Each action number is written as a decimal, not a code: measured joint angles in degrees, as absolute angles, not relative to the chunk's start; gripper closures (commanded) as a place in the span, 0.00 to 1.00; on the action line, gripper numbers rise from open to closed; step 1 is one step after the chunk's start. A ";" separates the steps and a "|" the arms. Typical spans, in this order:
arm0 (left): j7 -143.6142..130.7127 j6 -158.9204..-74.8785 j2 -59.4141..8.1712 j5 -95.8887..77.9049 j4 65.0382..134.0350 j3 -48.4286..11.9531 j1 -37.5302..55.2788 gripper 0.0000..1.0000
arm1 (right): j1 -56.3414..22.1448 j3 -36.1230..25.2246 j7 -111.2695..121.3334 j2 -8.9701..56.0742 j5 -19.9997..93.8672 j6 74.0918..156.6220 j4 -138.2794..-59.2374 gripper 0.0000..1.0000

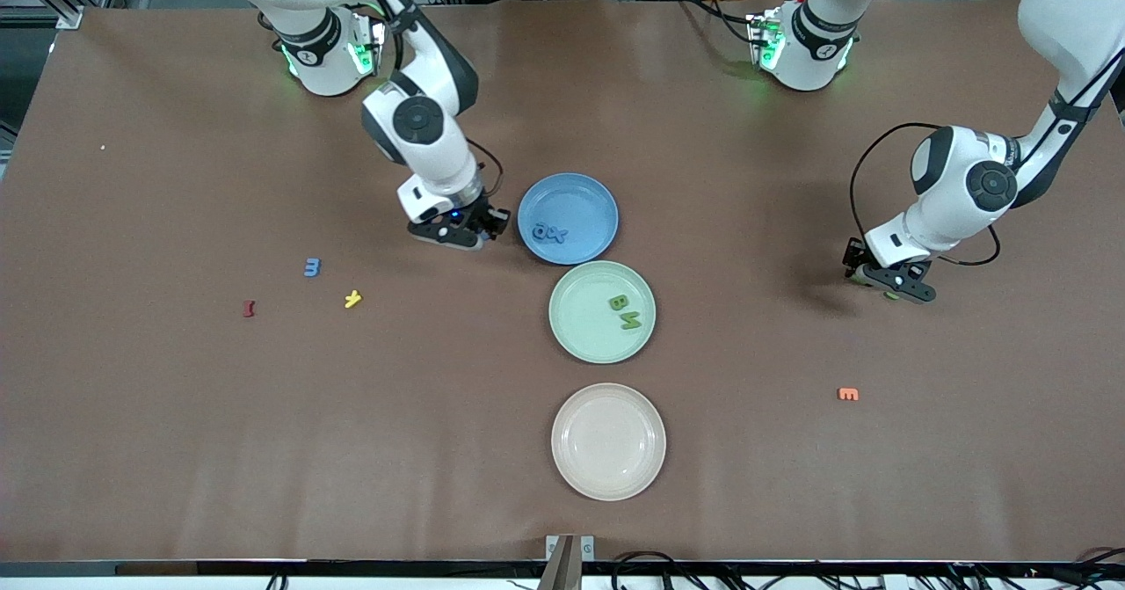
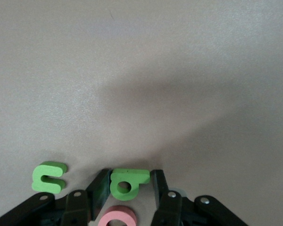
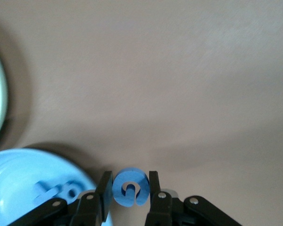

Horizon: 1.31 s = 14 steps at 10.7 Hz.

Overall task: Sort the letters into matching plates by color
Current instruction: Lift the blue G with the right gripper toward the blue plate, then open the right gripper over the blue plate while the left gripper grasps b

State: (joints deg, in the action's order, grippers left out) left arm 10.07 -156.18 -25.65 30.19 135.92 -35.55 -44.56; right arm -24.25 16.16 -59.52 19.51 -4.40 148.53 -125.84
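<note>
My right gripper (image 1: 479, 229) is just beside the blue plate (image 1: 606, 212), at its rim toward the right arm's end, and is shut on a blue letter (image 3: 120, 186). The blue plate holds blue letters (image 1: 552, 233). The pale mint green plate (image 1: 571, 326) holds two green letters (image 1: 624, 311). The cream-beige plate (image 1: 608, 449) holds nothing. My left gripper (image 1: 888, 287) is down at the table toward the left arm's end, its fingers closing on a green letter (image 2: 132, 176). Another green letter (image 2: 48, 177) and a pink letter (image 2: 118, 216) lie right beside it.
Loose letters lie on the brown table: a blue one (image 1: 311, 266), a yellow one (image 1: 352, 299) and a red one (image 1: 249, 309) toward the right arm's end, an orange one (image 1: 848, 393) toward the left arm's end. The three plates stand in a row mid-table.
</note>
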 measured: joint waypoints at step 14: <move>-3.00 -151.50 -25.82 30.19 127.82 -36.29 -35.90 1.00 | -33.08 15.70 -67.55 33.14 -4.68 138.17 -106.95 0.00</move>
State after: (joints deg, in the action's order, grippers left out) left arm -3.00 -151.50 -25.82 30.19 127.82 -36.29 -35.90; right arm -33.08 15.70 -67.55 33.14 -4.68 138.17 -106.95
